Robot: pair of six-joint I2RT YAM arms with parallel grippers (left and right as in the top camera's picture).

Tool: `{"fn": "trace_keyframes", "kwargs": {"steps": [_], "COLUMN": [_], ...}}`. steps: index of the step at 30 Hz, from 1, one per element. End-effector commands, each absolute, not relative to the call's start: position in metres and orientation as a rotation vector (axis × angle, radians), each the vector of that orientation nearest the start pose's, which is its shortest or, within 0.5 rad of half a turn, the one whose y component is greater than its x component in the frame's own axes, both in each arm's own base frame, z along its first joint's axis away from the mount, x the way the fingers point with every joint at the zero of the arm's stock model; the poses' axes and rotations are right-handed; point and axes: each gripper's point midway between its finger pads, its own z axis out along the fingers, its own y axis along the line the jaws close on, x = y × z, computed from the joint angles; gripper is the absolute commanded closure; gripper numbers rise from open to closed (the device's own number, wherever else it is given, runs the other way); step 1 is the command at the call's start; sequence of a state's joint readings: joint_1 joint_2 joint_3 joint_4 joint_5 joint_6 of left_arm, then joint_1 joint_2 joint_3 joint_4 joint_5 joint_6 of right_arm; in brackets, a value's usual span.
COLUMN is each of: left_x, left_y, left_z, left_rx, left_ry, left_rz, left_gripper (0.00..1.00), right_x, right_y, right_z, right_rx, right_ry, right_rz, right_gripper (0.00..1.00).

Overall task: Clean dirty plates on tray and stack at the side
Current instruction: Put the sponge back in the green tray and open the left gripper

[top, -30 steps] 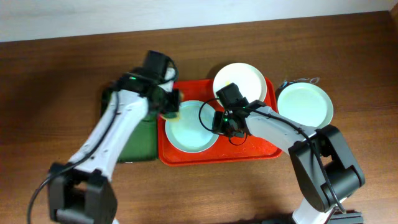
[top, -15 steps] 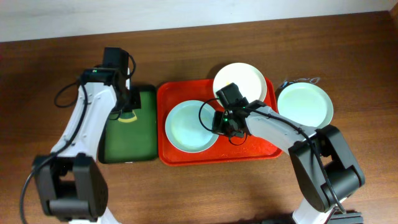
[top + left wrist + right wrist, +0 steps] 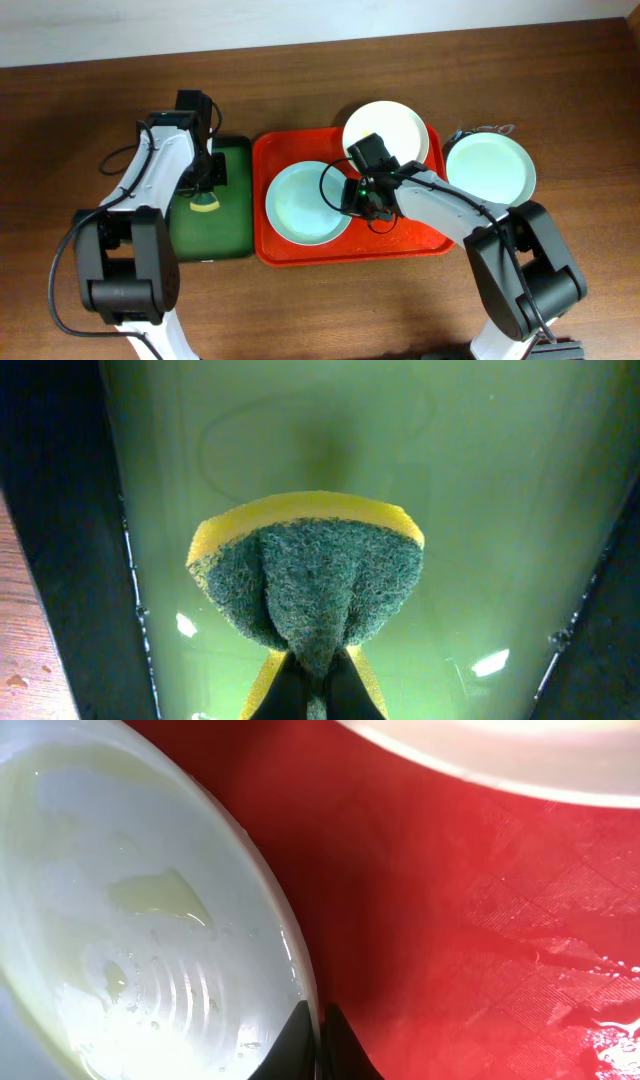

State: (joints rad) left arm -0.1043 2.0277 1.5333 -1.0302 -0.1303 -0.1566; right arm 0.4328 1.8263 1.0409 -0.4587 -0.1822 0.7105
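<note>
**Left arm swings off the red tray and parks the sponge over the green one**

Left pincer (image 3: 318, 678) was at the upper-left edge of the plate a second ago and has since crossed to the left of the overhead frame. It is clenched on the sponge (image 3: 305, 580), scouring side facing the wrist camera, low over the dark green tray (image 3: 300, 430). I cannot tell whether the sponge touches the tray floor. I read this as a scrubbing pass that is over or paused, with the sponge about to be set down.

Right pincer (image 3: 318, 1035) has not shifted. Its jaws are pinched shut on the right rim of the mint plate (image 3: 130, 910), pinning it flat at centre-left of the red tray (image 3: 430, 900). The plate surface is wet, with a yellowish film across it, so whether it counts as clean is unclear.

Further out, the cream plate (image 3: 480, 750) sits at the tray's upper-right corner, overlapping the rim. A second mint plate (image 3: 490, 170) lies on the table (image 3: 330, 310) just right of the tray, apart from both pincers. That looks like the start of the stack, so the held plate probably goes there next.
</note>
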Motion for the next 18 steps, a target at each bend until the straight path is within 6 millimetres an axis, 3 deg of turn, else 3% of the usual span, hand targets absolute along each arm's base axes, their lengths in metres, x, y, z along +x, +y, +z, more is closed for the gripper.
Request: {"fn": "trace_keyframes", "kwargs": {"steps": [1, 12, 13, 14, 16, 18], "left_x": [0.39, 0.378, 0.378, 0.38, 0.386, 0.404], "left_y": [-0.013, -0.012, -0.012, -0.014, -0.021, -0.018], "left_z": [0.038, 0.023, 0.023, 0.026, 0.035, 0.067], "left_rx": [-0.071, -0.068, -0.068, -0.069, -0.073, -0.135], "left_ry": [3.089, 3.119, 3.119, 3.117, 3.113, 3.053], "left_rz": [0.221, 0.228, 0.227, 0.204, 0.137, 0.11], "left_gripper": [1.0, 0.98, 0.92, 0.68, 0.61, 0.54], "right_x": [0.33, 0.33, 0.33, 0.33, 0.33, 0.33], "right_y": [0.188, 0.188, 0.188, 0.188, 0.188, 0.188], "right_z": [0.003, 0.003, 0.003, 0.003, 0.003, 0.003], "right_rx": [0.363, 0.363, 0.363, 0.363, 0.362, 0.362], "right_ry": [2.914, 2.913, 2.913, 2.913, 2.913, 2.913], "right_rz": [0.466, 0.466, 0.466, 0.466, 0.467, 0.467], "right_gripper": [0.96, 0.96, 0.96, 0.96, 0.96, 0.96]}}
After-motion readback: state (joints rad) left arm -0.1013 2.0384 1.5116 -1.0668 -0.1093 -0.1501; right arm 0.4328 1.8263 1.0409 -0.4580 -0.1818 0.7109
